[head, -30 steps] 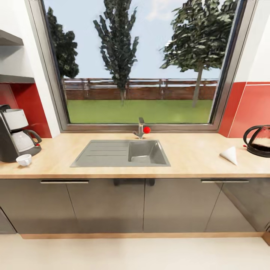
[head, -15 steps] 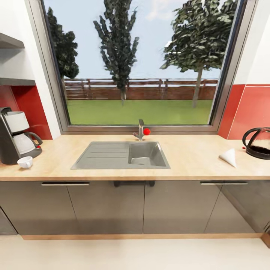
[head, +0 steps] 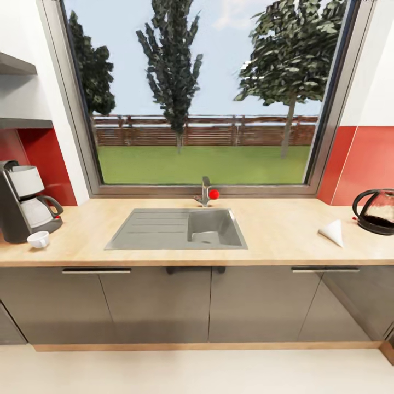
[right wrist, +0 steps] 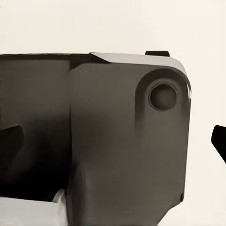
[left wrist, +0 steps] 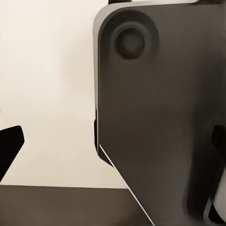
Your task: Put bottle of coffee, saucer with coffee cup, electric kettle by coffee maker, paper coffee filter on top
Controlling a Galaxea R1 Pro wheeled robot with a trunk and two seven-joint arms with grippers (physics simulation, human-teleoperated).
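Kitchen — sink [head: 176,229], countertop [head: 284,230]

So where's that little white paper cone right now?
In the head view, the paper coffee filter lies on the countertop toward the right end, just in front and left of the electric kettle, well right of the sink.

— From where is the kitchen seen?
— From the head, well back, facing the tabletop [head: 284,224] and window [head: 202,93] squarely.
— And the wrists?
— Dark robot panels [left wrist: 160,117] are viewed close up, against pale floor.

A long beige wood-grain countertop [head: 273,227] is occupied by a black coffee maker [head: 24,200], tiny white cup [head: 39,239], white paper cone [head: 333,232] and glass kettle [head: 376,211].
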